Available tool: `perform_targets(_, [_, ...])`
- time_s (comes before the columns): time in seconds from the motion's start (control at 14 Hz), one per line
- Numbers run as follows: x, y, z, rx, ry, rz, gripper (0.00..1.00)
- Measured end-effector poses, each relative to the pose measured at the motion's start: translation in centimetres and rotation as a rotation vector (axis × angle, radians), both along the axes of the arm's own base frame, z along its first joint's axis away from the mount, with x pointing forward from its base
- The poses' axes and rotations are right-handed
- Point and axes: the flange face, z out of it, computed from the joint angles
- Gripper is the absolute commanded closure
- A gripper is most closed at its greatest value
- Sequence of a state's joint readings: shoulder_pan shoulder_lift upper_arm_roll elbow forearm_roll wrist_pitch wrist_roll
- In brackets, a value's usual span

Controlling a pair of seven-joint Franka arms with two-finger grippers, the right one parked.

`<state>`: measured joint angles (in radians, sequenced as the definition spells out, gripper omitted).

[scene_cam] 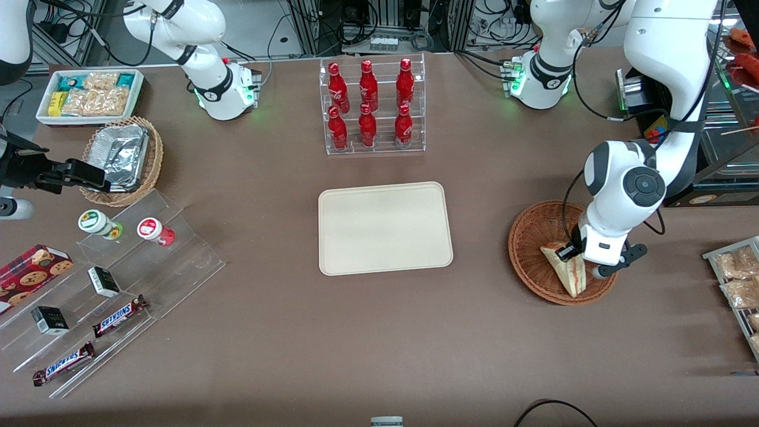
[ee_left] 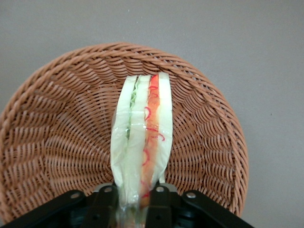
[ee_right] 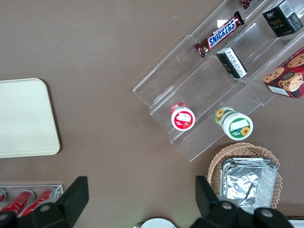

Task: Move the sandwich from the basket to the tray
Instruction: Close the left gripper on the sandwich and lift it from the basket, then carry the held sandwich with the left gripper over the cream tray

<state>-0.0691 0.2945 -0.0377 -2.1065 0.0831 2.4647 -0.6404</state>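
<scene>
The wedge sandwich (scene_cam: pixel 569 276) in clear wrap lies in the round reddish-brown basket (scene_cam: pixel 525 237), toward the working arm's end of the table. My left gripper (scene_cam: pixel 574 253) reaches down into the basket and is shut on the sandwich's end. In the left wrist view the two black fingers (ee_left: pixel 161 204) press the wrap on both sides of the sandwich (ee_left: pixel 142 128), which stands on edge with the basket's weave (ee_left: pixel 57 133) under it. The cream tray (scene_cam: pixel 385 196) lies flat at the table's middle, bare, apart from the basket.
A clear rack of red bottles (scene_cam: pixel 372 107) stands farther from the front camera than the tray. Bagged snacks (scene_cam: pixel 738 279) lie at the working arm's end. A stepped acrylic shelf (scene_cam: pixel 118 279), a foil-filled wicker basket (scene_cam: pixel 121 157) and a white bin (scene_cam: pixel 89 95) sit toward the parked arm's end.
</scene>
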Motion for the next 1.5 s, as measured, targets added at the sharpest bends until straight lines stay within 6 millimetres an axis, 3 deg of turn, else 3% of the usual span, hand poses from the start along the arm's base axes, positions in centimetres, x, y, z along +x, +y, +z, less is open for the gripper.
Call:
perform_targets(0.14, [0.1,-1.1,2.3,0.015,0.033,-0.020,1.00])
perform_targets(0.36, [-0.1,-4.8,8.6,0.043,0.105,-0.071,1.00])
perform_targets(0.57, [-0.7,-10.5,14.5,0.061,0.126,-0.129,1.00])
perform_targets(0.71, [-1.6,-15.4,16.1,0.061,0.108,-0.184,1.00])
perform_targets(1.14, [-5.3,-29.0,13.0,0.059,0.127,-0.296,1.00])
perform_targets(1.5, [-8.1,-37.7,8.3,0.074,0.155,-0.331,1.00])
